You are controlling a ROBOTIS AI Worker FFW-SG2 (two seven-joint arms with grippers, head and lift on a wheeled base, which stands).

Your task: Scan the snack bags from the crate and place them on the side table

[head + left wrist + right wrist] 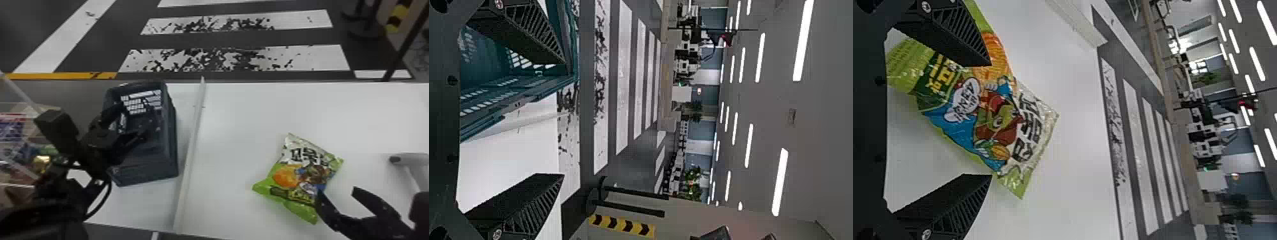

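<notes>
A green and white snack bag [301, 178] lies flat on the white table [229, 127]. My right gripper [335, 191] is at its lower right corner, fingers spread, one fingertip over the bag's edge. In the right wrist view the snack bag [998, 115] lies beyond the open right gripper [990, 120], partly behind one finger. My left gripper [132, 140] is over the dark blue crate [143, 162] on the left. In the left wrist view the left gripper [563, 120] stands open, one finger in front of the teal crate [514, 95]. The crate's inside is mostly hidden.
A white handheld scanner [411, 162] is at the table's right side. A pale raised strip [190, 150] runs between the crate and the snack bag. At the far left stands a clear-walled container [28, 108] of mixed packages, partly behind my left arm.
</notes>
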